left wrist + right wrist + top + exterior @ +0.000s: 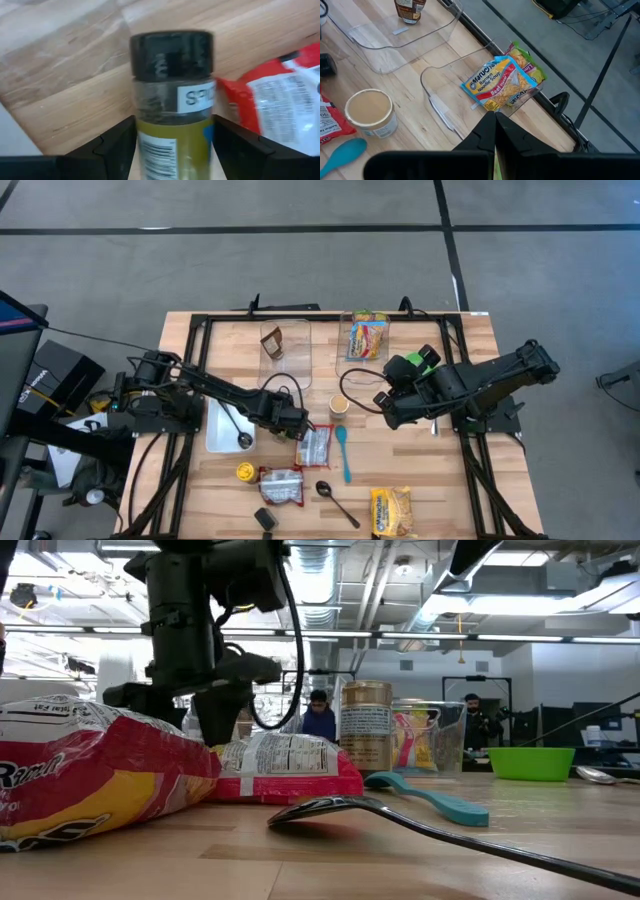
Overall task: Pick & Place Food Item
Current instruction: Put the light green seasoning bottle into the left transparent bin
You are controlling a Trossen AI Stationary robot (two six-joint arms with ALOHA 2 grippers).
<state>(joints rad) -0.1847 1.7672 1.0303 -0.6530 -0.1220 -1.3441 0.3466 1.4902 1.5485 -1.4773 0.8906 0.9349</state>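
A spice jar (172, 95) with a black cap and an olive label sits between the fingers of my left gripper (300, 426), which points steeply down just beside a red and white food packet (315, 445) lying flat on the wood. The high view hides the jar under the gripper. In the low view the left arm (200, 660) stands behind that packet (285, 768). My right gripper (495, 131) is shut with nothing in it, raised over the table to the right of a labelled jar with a tan lid. My left gripper has its two fingers part open around the jar's labelled body (150, 145), one on each side, below the cap. The fingers come from above, slanting steeply down, and the jar lies on its side across them with its black cap (172, 55) pointing sideways. Whether the cap touches the wood I cannot tell.
Two clear bins stand at the far edge, one with a brown jar (272, 342), one with ramen packets (367, 335). A white tray (215, 438) lies left of the gripper. A teal spoon (343, 450), a black spoon (335, 500) and more packets (391, 512) lie nearer.
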